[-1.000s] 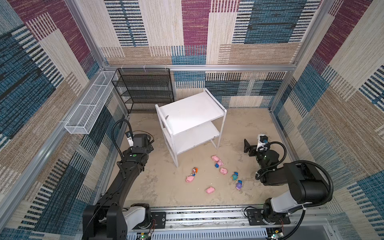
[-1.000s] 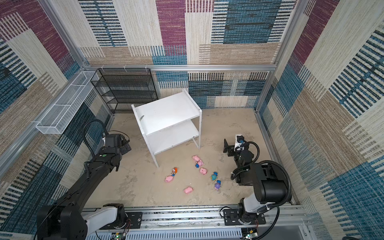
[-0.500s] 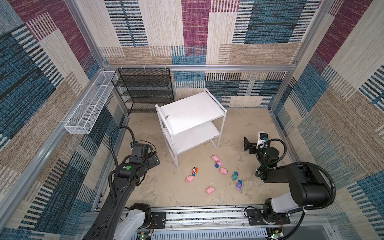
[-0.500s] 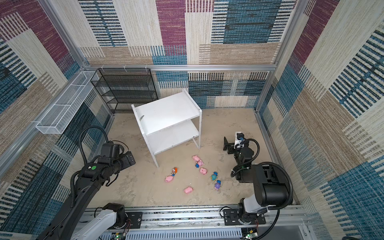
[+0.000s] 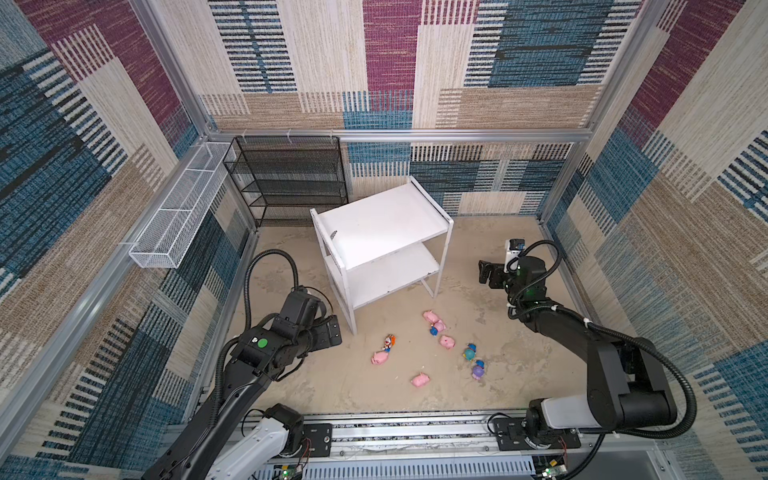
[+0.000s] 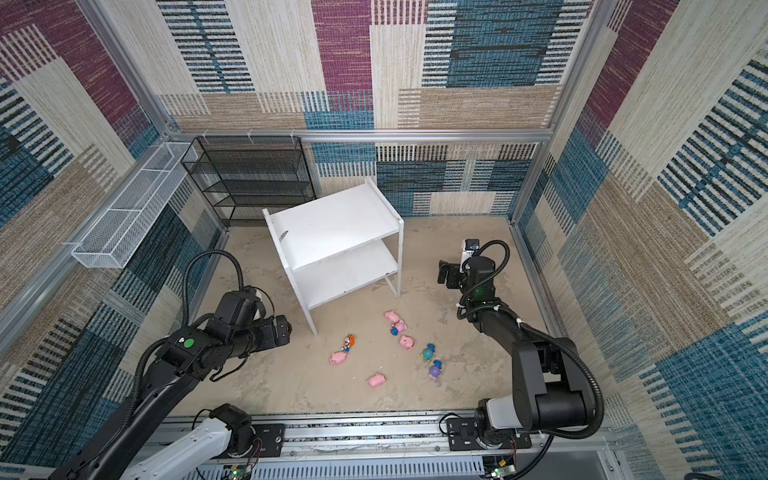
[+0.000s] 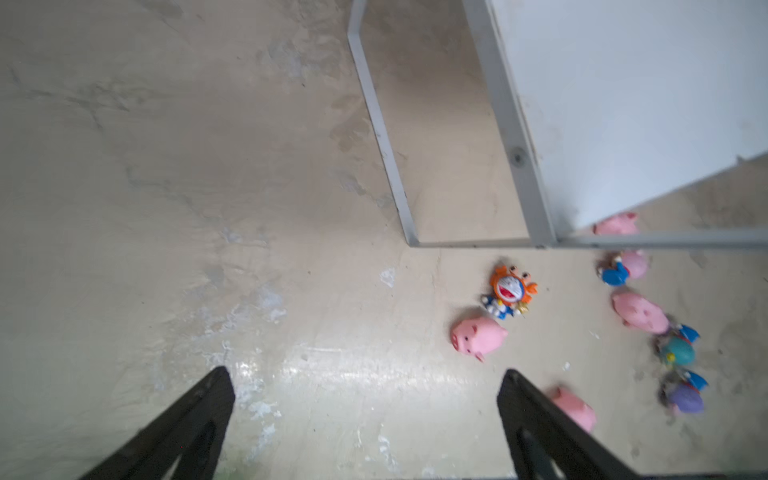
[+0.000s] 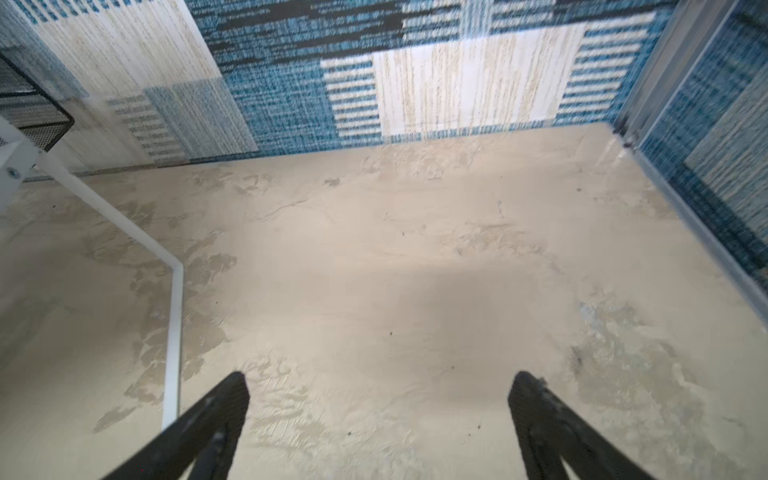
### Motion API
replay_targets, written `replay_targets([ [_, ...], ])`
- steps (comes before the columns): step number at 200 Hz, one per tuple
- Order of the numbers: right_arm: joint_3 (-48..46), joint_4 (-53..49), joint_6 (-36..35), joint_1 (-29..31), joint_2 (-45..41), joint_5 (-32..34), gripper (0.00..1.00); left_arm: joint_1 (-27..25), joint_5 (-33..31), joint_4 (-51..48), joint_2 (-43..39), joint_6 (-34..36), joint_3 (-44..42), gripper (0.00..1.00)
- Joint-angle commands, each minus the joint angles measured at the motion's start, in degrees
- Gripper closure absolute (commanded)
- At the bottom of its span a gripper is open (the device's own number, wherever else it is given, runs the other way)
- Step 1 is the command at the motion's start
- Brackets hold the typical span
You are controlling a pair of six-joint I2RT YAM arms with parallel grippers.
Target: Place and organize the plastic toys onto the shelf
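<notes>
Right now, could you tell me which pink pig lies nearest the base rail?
The lone pink pig, no toy beside it; the other three lie nearer the shelf.

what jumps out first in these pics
The white shelf stands bare, while pink pigs and hooded figurines lie scattered on the floor before it. The left gripper and right gripper hang open and empty at either side.

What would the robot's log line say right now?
left gripper: open, empty | right gripper: open, empty | toys: eight on floor | shelf: no toys
</notes>
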Motion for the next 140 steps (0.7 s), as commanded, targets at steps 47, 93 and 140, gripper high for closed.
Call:
replay_targets([
  [47, 3.3, -21.9, 5.5, 10.8, -2.2, -4.7, 0.00, -10.2, 2.9, 3.4, -0.1, -0.3, -0.4, 0.01],
  [93, -2.2, -25.4, 11.1, 18.5, -5.7, -6.9, 0.00, -20.0, 2.5, 10.4, 0.3, 1.3, -2.5, 0.01],
  [140, -7.8, -27.8, 16.4, 23.3, -9.9, -8.5, 0.06, -26.7, 0.3, 14.5, 1.9, 4.7, -2.6, 0.01],
])
